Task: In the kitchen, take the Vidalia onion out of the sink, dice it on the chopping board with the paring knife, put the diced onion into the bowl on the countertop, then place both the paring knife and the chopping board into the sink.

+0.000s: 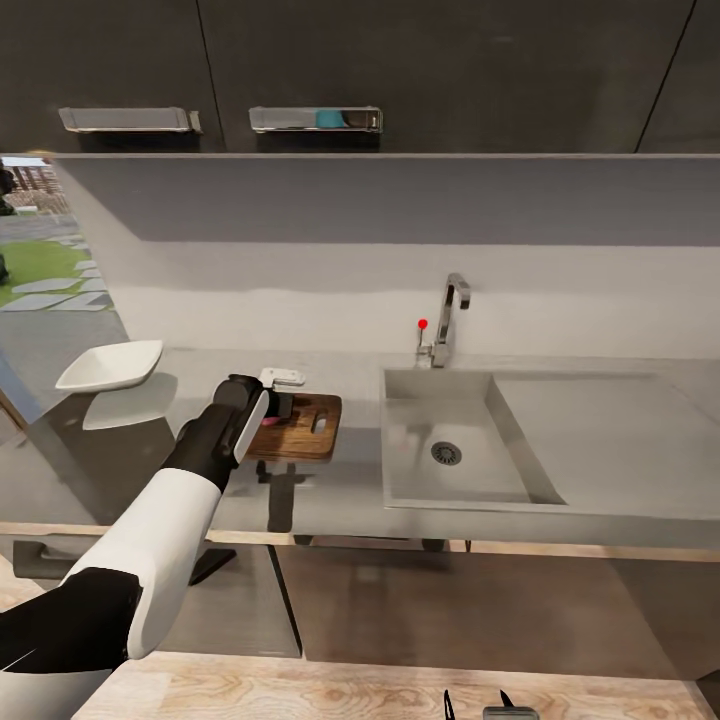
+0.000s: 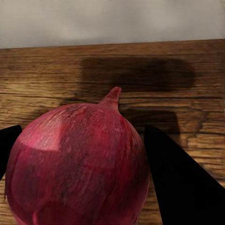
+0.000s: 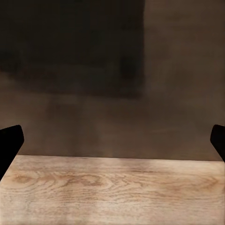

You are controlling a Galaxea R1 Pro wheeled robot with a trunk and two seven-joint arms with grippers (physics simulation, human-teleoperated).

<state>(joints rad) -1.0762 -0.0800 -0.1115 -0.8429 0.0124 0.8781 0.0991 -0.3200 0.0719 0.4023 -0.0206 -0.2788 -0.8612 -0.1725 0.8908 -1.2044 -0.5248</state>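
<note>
Left pincer (image 2: 79, 164) fingers flank onion (image 2: 77, 164), over chopping board (image 2: 56, 79).

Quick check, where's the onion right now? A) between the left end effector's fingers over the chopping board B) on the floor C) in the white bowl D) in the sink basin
A: the left wrist view shows the onion between the left end effector's dark fingers with the chopping board right behind it; the head view shows the sink basin bare.
</note>
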